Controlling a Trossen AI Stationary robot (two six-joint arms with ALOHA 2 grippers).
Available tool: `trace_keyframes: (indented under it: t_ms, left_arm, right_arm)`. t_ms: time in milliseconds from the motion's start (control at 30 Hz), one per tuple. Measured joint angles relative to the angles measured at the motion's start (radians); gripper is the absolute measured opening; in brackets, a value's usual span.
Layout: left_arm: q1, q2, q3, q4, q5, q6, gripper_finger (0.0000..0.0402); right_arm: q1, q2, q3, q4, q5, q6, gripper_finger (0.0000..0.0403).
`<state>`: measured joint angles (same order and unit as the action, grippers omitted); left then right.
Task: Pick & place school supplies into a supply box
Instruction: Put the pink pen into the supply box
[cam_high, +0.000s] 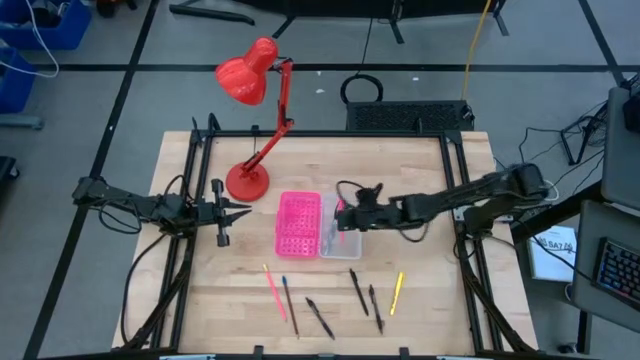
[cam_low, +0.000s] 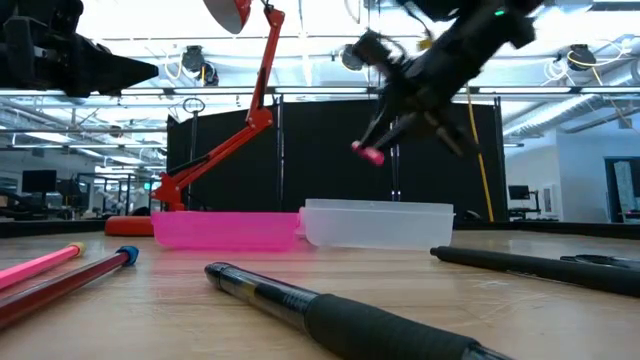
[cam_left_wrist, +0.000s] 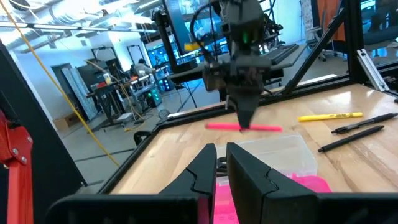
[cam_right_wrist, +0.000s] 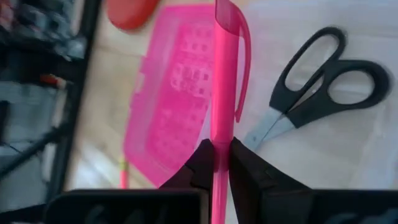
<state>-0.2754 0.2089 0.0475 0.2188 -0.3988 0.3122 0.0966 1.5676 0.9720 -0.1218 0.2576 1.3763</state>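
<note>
Supply box (cam_high: 338, 232), a clear translucent plastic tray with thin straight walls, lies near the middle of the wooden bench (cam_high: 420, 170), its long side touching a bright pink perforated tray (cam_high: 298, 223). Over the box hangs the right claw (cam_high: 345, 215), its fingers clamped on a slim pink pen (cam_right_wrist: 222, 93) with a clip on its cap; the low view shows that pen held clear above the box's rim. The right wrist view best reveals black-handled metal scissors (cam_right_wrist: 317, 84) lying inside the box. The left claw (cam_high: 238, 211) waits beside the red desk lamp (cam_high: 252, 110), its dark fingers together with just a narrow slit between them. Along the bench's front part the loose supplies lie well apart from the trays: a pink pencil (cam_high: 270, 286), a blue-tipped pencil (cam_high: 288, 300), a dark pen (cam_high: 319, 317), two more dark pens (cam_high: 366, 297) and a yellow pen (cam_high: 396, 293), with open wood between them and the box.
</note>
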Motion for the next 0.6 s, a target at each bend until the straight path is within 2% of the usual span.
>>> trace_keyframes:
  t_ms: [333, 600]
  left_arm:
    - [0.0, 0.0, 0.0, -0.005, -0.005, 0.007, 0.0047]
    - [0.0, 0.0, 0.0, -0.005, -0.005, 0.007, 0.0047]
  right_arm:
    - [-0.045, 0.194, 0.283, -0.359, -0.089, -0.024, 0.002]
    - [-0.061, 0.274, 0.307, -0.417, -0.164, -0.027, 0.002]
